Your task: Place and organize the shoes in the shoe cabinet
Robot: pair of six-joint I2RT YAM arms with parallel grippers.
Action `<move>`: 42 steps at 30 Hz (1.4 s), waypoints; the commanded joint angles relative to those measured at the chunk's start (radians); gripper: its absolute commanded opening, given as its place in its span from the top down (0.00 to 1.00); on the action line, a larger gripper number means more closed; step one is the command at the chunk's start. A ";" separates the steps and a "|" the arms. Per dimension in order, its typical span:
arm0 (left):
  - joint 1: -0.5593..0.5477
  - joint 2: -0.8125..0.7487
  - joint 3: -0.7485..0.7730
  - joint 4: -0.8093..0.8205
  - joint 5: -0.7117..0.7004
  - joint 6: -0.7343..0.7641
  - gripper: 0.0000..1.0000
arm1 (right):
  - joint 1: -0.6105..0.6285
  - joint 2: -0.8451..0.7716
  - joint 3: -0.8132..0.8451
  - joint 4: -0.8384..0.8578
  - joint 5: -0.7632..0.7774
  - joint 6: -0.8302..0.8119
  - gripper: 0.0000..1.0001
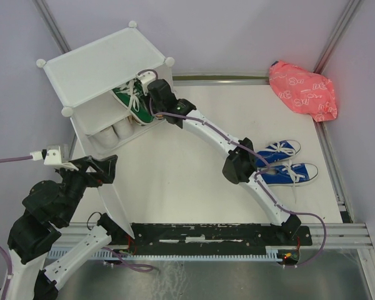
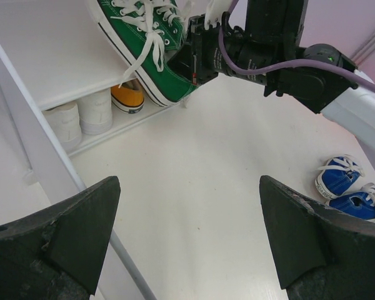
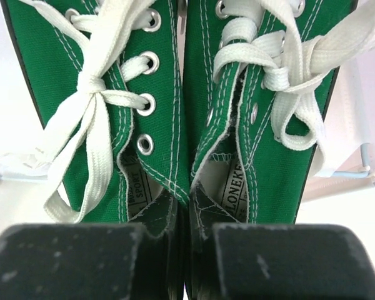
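Left black two-finger pincer [image 2: 189, 206] hovered wide and empty beside the white plastic panel shoe cabinet [image 1: 100, 62]. Blue canvas lace-up sneakers [image 1: 286, 164] lay paired on the white bench [image 1: 175, 175], well apart from the cabinet. Right black pincer [image 3: 181, 250] pinched the inner heel walls of the green canvas lace-up sneakers [image 3: 228, 106]; toes on the inner shelf [image 2: 50, 53], heels tilted out past its edge. White sneakers [image 2: 81, 115] and an orange sneaker [image 2: 128, 97] sat below. Judged step: seating the green pair. Next: push deeper, level, release.
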 commanded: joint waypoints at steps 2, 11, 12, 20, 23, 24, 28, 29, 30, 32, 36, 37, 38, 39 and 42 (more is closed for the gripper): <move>0.002 -0.007 -0.024 -0.138 -0.027 -0.023 0.01 | -0.043 -0.044 0.069 0.312 0.042 0.059 0.87; 0.002 -0.021 -0.027 -0.147 -0.030 -0.031 0.01 | -0.049 -0.073 0.059 0.302 0.038 0.067 0.38; 0.002 -0.021 -0.028 -0.146 -0.031 -0.031 0.01 | -0.049 -0.086 0.042 0.308 0.026 0.068 0.30; 0.001 -0.023 -0.023 -0.144 -0.029 -0.023 0.01 | -0.048 -0.231 -0.135 0.307 -0.021 0.062 0.01; 0.001 -0.022 -0.022 -0.144 -0.034 -0.023 0.01 | -0.049 -0.334 -0.295 0.323 -0.014 0.045 0.01; 0.001 -0.022 -0.022 -0.144 -0.034 -0.023 0.01 | -0.049 -0.368 -0.354 0.332 -0.021 0.035 0.01; 0.002 -0.020 -0.023 -0.141 -0.035 -0.018 0.01 | -0.049 -0.466 -0.547 0.293 -0.025 -0.003 0.01; 0.001 -0.018 -0.023 -0.137 -0.035 -0.015 0.01 | -0.049 -0.483 -0.579 0.284 -0.025 -0.010 0.01; 0.002 -0.015 -0.023 -0.136 -0.036 -0.013 0.01 | -0.049 -0.500 -0.613 0.279 -0.026 -0.019 0.00; 0.002 -0.010 -0.023 -0.134 -0.036 -0.010 0.01 | -0.049 -0.518 -0.659 0.275 -0.044 -0.033 0.01; 0.002 -0.007 -0.026 -0.127 -0.033 -0.011 0.01 | -0.049 -0.513 -0.682 0.260 -0.118 -0.058 0.03; 0.001 -0.007 -0.027 -0.125 -0.034 -0.013 0.01 | -0.049 -0.507 -0.681 0.268 -0.126 -0.058 0.04; 0.002 -0.008 -0.028 -0.124 -0.034 -0.014 0.01 | -0.049 -0.501 -0.682 0.281 -0.130 -0.059 0.04; 0.001 -0.008 -0.029 -0.124 -0.033 -0.015 0.01 | -0.049 -0.494 -0.683 0.297 -0.131 -0.058 0.05; 0.003 -0.010 -0.032 -0.124 -0.033 -0.020 0.01 | -0.049 -0.467 -0.676 0.350 -0.131 -0.059 0.07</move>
